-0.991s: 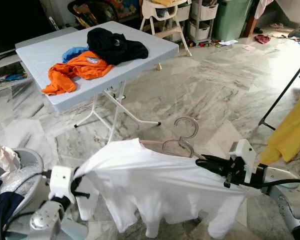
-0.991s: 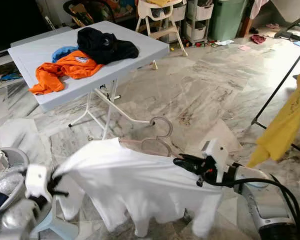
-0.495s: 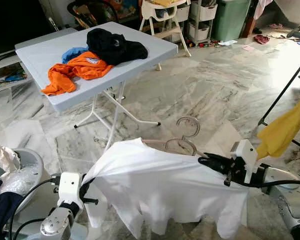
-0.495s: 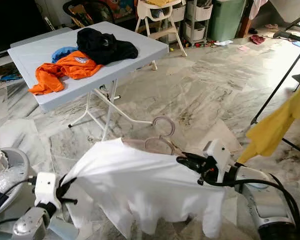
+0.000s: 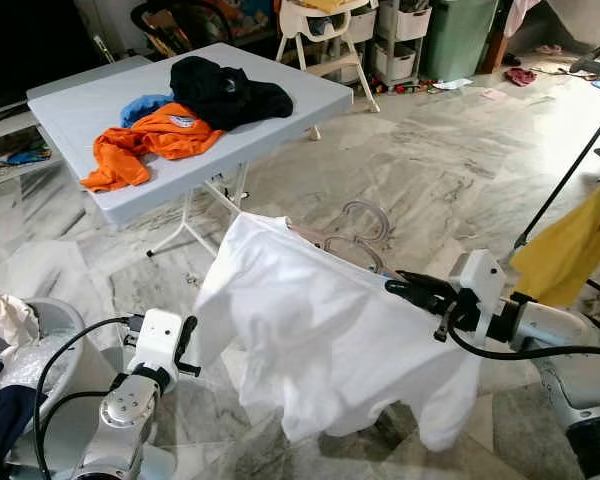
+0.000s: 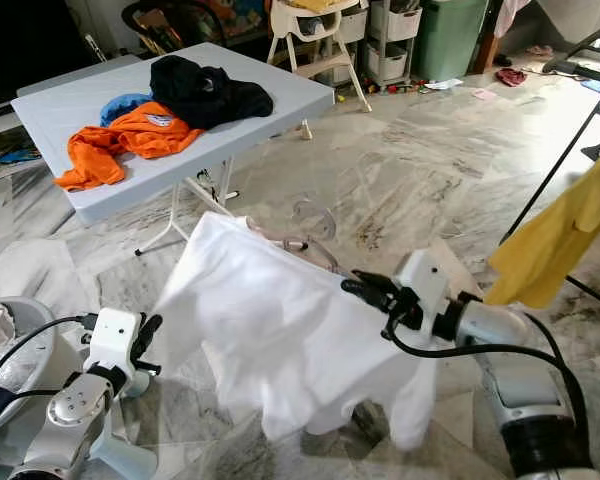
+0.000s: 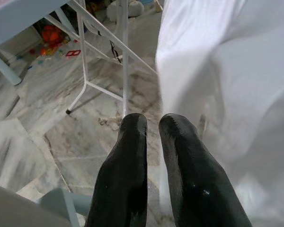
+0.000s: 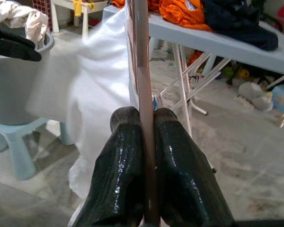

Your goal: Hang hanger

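The pinkish hanger (image 5: 350,235) is being held up in the air over the marble floor (image 5: 450,160), with a white shirt (image 5: 320,330) draped across it and its hook blurred. It's being gripped by the right gripper (image 8: 141,124), whose two black fingers are being pressed tight against the hanger's thin bar from both sides. The shirt's far edge is being left hanging loose just beside the left gripper (image 7: 152,124), which is being held low with its fingers nearly together, a thin gap between them and nothing pinched in there. Behind all that, a folding table (image 5: 80,110) is being used for laundry: an orange garment (image 5: 150,140) by its near edge, a black one (image 5: 225,90) toward the far corner, something blue (image 5: 145,103) tucked between them. A yellow garment (image 5: 570,250) is being hung off to the right.
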Available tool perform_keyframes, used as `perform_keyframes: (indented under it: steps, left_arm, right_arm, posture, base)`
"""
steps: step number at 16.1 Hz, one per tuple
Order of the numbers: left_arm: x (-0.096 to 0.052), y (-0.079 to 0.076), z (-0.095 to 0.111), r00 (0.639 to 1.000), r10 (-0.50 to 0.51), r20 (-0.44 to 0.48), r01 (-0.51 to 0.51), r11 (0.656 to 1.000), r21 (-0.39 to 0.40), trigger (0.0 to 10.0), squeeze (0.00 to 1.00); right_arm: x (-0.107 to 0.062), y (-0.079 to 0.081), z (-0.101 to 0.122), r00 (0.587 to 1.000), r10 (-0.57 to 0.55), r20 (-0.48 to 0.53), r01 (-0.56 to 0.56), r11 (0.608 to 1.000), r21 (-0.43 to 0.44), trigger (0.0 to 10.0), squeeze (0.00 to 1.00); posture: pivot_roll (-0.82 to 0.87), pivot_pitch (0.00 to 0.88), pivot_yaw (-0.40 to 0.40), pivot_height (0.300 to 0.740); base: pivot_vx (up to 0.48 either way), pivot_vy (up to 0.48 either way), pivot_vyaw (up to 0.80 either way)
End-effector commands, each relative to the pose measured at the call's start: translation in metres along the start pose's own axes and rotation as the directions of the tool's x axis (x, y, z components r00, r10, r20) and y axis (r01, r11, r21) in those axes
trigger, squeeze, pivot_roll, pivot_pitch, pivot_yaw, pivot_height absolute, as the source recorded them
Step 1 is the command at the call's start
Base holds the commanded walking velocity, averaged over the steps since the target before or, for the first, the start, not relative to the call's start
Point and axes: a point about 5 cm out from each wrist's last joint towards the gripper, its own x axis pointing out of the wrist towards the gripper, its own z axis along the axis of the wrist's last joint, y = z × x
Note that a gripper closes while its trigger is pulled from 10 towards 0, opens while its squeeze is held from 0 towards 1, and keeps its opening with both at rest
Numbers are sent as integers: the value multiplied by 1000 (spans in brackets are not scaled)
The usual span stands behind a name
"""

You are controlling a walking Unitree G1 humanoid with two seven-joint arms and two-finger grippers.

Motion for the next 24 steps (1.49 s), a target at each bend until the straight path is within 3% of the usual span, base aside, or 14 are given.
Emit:
perform_keyframes:
  steps: [1,3,5,6,8,10,12,16,19,20,21,22,23,24]
  left_arm:
    - [0,2,6,999,-36,35,34,998,49,10000,1000]
    - [0,-3,15,990,-121,74,114,989,94,10000,1000]
    - [0,-8,39,945,-283,164,241,941,238,10000,1000]
    - [-1,-8,41,940,-296,168,250,935,251,10000,1000]
    - [-2,-22,59,854,-488,182,384,826,412,10000,1000]
    - [-2,-29,63,813,-553,182,437,786,436,10000,1000]
    - [-2,-38,68,751,-641,162,497,709,501,10000,1000]
    - [4,-54,72,680,-722,128,567,629,533,10000,1000]
    - [2,-63,54,602,-798,-1,680,513,524,10000,1000]
    - [3,-62,50,596,-803,-32,691,492,529,10000,576]
    - [3,-62,49,593,-804,-44,693,482,536,10000,0]
    - [4,-60,48,590,-806,-60,697,470,542,10000,0]
    - [5,-58,46,584,-808,-78,710,461,533,6314,0]
    - [6,-55,45,579,-811,-88,723,461,515,0,0]
  right_arm:
    - [6,-2,8,1000,24,-1,-23,994,-103,10000,0]
    - [6,-1,5,999,40,-19,-42,992,-119,10000,0]
    - [6,3,-1,992,103,-74,-114,980,-164,10000,0]
    - [6,3,-1,991,110,-79,-122,978,-168,10000,0]
    - [7,5,-6,972,195,-133,-218,957,-191,10000,0]
    - [10,4,-4,961,236,-143,-262,944,-201,10000,0]
    - [13,7,0,939,306,-156,-334,918,-214,10000,0]
    - [17,11,4,909,382,-167,-413,881,-230,10000,0]
    - [12,11,5,895,411,-173,-443,866,-232,10000,0]
    - [9,10,4,889,419,-182,-453,861,-232,10000,0]
    - [8,10,4,888,423,-182,-457,859,-231,10000,0]
    - [6,10,4,884,431,-183,-464,856,-228,10000,0]
    - [5,10,4,882,434,-186,-468,854,-228,10000,0]
    - [3,10,2,879,435,-194,-472,851,-229,10000,0]
  posture:
    - [-105,0,98,740]
    - [-103,0,96,740]
    - [-96,0,92,740]
    - [-96,0,92,740]
    - [-91,0,90,740]
    - [-91,0,90,740]
    - [-99,1,91,740]
    - [-114,4,97,740]
    - [-126,6,99,740]
    - [-130,5,98,740]
    - [-131,5,98,740]
    - [-134,5,99,740]
    - [-135,3,97,740]
    - [-135,3,98,740]
  base:
    - [0,0,0]
    - [0,0,0]
    - [0,0,0]
    - [0,0,0]
    - [0,0,0]
    - [0,0,0]
    - [0,0,0]
    - [0,0,0]
    - [0,0,0]
    - [0,0,0]
    - [0,0,0]
    - [0,0,0]
    - [0,0,0]
    - [0,0,0]
